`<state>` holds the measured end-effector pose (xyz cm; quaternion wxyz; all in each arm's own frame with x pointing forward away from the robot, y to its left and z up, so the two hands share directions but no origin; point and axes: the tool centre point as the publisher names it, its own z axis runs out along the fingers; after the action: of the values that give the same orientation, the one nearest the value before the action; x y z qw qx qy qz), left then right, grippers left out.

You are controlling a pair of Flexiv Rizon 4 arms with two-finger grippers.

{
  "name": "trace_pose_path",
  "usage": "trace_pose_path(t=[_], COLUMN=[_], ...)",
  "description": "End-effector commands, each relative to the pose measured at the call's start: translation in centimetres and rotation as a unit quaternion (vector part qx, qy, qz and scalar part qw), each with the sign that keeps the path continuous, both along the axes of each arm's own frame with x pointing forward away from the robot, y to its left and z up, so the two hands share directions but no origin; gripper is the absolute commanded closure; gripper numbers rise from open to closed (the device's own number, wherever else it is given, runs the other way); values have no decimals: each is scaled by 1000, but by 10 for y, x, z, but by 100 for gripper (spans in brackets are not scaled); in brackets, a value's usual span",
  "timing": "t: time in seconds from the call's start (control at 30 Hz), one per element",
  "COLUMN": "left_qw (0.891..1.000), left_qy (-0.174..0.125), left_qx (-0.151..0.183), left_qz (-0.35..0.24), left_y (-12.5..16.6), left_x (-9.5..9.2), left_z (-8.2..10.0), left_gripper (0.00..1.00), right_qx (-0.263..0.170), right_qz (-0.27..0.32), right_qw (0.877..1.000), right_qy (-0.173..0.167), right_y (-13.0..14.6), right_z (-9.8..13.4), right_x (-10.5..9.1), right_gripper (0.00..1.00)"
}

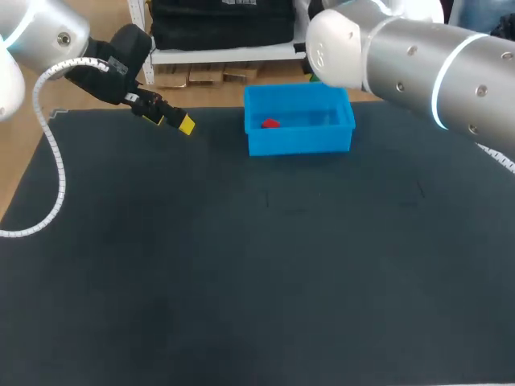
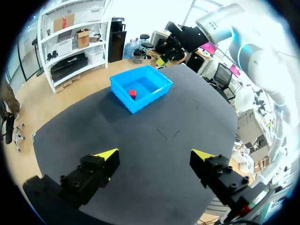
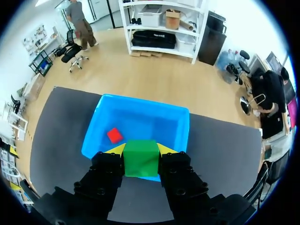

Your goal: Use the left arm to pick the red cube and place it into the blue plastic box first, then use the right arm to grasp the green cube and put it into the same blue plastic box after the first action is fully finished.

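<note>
Right arm (image 1: 418, 56) first: its big silver link fills the head view's upper right corner, closest to the lens, reaching in over the far side of the dark matte table (image 1: 241, 281). It blocks its own gripper from above, so the wrist cam is the one to trust. Left arm (image 1: 48, 40) comes in from the opposite corner and sits parked by the table's far-left edge, well apart from the box. It looks placed out of the way so the two arms don't crowd each other over the drop spot.

Blue rectangular plastic box (image 1: 299, 143) stands at the back-middle of the table, open side up. Right gripper (image 3: 141, 151) hangs above it, over the wall nearest the wrist cam, fingers clamped on two opposite faces of the green cube (image 3: 141, 161) — held square and level, presumably so it drops flat when let go. It isn't released yet, i.e. step two is part-way. Left gripper (image 2: 154, 154) has its yellow-tipped fingers spread wide w/ nothing between them, only bare table beneath.

Small red cube (image 1: 270, 123) lies inside the box on its floor, toward the left-arm end — so step one reads as done.
</note>
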<state>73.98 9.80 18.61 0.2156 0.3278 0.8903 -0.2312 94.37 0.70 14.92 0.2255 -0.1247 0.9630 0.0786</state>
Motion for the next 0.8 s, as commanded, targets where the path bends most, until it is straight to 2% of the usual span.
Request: trace_pose_path(t=[0.03,0.37,0.8], left_qw=[1000,1000,1000], left_qy=[-2,-2,-2], left_qx=[-2,-2,-2], left_qz=[-2,-2,-2], left_y=[1,1,1], left_x=[-1,-1,-1], left_z=[-1,-1,-1], left_gripper=[0,0,0], right_qx=[17,44,46], right_qz=[2,16,16], right_qw=[1000,998,998], right_qy=[-25,-51,-44], right_y=[-6,-10,-11], right_z=[-6,-14,-34], right_x=[-8,-3,-6], right_gripper=[100,100,100])
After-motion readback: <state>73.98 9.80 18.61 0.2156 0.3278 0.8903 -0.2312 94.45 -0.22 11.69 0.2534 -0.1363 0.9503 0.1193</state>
